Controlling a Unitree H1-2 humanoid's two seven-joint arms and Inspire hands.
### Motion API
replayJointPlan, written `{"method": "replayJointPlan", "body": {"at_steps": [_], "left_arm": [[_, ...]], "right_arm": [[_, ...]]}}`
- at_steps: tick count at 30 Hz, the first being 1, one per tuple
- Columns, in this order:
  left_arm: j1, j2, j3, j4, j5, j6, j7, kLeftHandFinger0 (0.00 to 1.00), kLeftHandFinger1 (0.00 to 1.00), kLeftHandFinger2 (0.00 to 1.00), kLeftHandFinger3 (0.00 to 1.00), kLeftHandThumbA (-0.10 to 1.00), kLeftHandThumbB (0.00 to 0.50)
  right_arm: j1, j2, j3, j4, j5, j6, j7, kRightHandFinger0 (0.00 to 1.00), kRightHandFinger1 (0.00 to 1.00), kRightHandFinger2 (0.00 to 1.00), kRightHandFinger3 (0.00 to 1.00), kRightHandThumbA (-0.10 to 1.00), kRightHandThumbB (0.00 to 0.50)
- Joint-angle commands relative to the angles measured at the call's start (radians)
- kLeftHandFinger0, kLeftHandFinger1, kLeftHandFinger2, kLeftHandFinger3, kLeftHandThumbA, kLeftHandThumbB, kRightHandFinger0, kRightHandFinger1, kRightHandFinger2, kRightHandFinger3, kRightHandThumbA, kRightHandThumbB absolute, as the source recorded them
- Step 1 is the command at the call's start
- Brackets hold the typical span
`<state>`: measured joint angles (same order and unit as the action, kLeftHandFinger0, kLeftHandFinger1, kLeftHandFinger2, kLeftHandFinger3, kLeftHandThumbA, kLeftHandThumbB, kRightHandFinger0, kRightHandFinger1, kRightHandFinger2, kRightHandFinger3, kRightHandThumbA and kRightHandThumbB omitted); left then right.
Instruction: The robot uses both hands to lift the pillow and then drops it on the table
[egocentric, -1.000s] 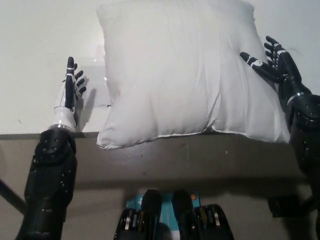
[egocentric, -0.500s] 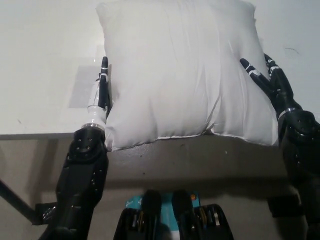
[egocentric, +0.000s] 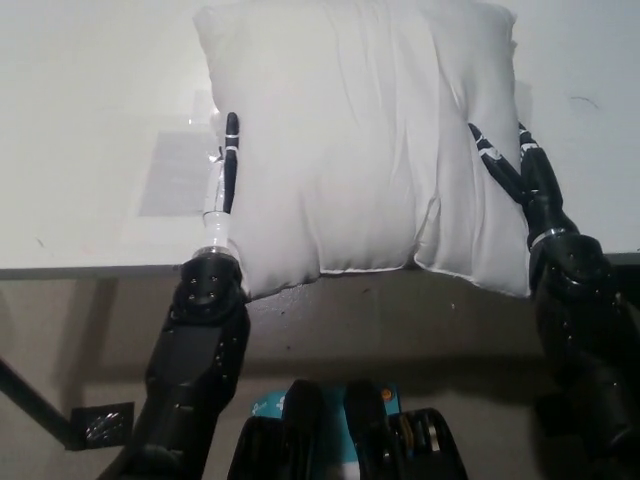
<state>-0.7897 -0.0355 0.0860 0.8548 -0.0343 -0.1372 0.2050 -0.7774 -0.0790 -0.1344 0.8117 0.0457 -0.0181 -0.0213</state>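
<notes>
The soft, light pillow (egocentric: 350, 140) lies on the table (egocentric: 90, 120) with its near edge overhanging, squeezed between the flat left hand (egocentric: 222, 180) and right hand (egocentric: 515, 170), so side pressure must hold it.

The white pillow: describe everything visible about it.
The square white fabric pillow looks soft and plump, with creases running down its cover and a seam along its lower edge. It lies on the pale tabletop, its near edge and lower corners overhanging the table's front edge. The white left hand presses flat against its left side, and the black right hand pushes into its right side, denting the fabric there. Its top edge reaches almost to the top of the picture.
</notes>
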Motion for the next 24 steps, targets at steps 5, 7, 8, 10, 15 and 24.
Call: {"method": "replayJointPlan", "body": {"at_steps": [5, 7, 8, 10, 15, 24], "left_arm": [[-0.074, -0.111, -0.083, 0.056, 0.046, -0.067, 0.012, 1.00, 1.00, 1.00, 1.00, 1.00, 0.251], [-0.076, -0.113, -0.083, 0.053, 0.040, -0.069, 0.011, 1.00, 1.00, 1.00, 1.00, 1.00, 0.245], [-0.079, -0.116, -0.084, 0.053, 0.036, -0.075, 0.010, 1.00, 1.00, 1.00, 1.00, 1.00, 0.243], [-0.073, -0.122, -0.084, 0.055, 0.031, -0.091, 0.010, 1.00, 1.00, 1.00, 1.00, 1.00, 0.235], [-0.058, -0.134, -0.099, 0.029, 0.046, -0.107, 0.027, 1.00, 1.00, 1.00, 1.00, 1.00, 0.238], [-0.053, -0.156, -0.131, -0.051, 0.064, -0.100, 0.060, 1.00, 1.00, 1.00, 1.00, 1.00, 0.232]], "right_arm": [[-0.013, 0.091, 0.064, -0.033, 0.002, -0.035, 0.041, 1.00, 1.00, 1.00, 1.00, 1.00, 0.395], [-0.017, 0.093, 0.069, -0.036, -0.002, -0.035, 0.037, 1.00, 1.00, 1.00, 1.00, 1.00, 0.403], [-0.019, 0.096, 0.073, -0.044, -0.003, -0.034, 0.034, 1.00, 1.00, 1.00, 1.00, 1.00, 0.404], [-0.016, 0.097, 0.081, -0.053, -0.005, -0.033, 0.034, 1.00, 1.00, 1.00, 1.00, 1.00, 0.398], [-0.017, 0.104, 0.098, -0.077, -0.003, -0.023, 0.033, 1.00, 1.00, 1.00, 1.00, 1.00, 0.429], [-0.006, 0.106, 0.104, -0.180, 0.018, -0.018, 0.045, 1.00, 1.00, 1.00, 1.00, 1.00, 0.411]]}}
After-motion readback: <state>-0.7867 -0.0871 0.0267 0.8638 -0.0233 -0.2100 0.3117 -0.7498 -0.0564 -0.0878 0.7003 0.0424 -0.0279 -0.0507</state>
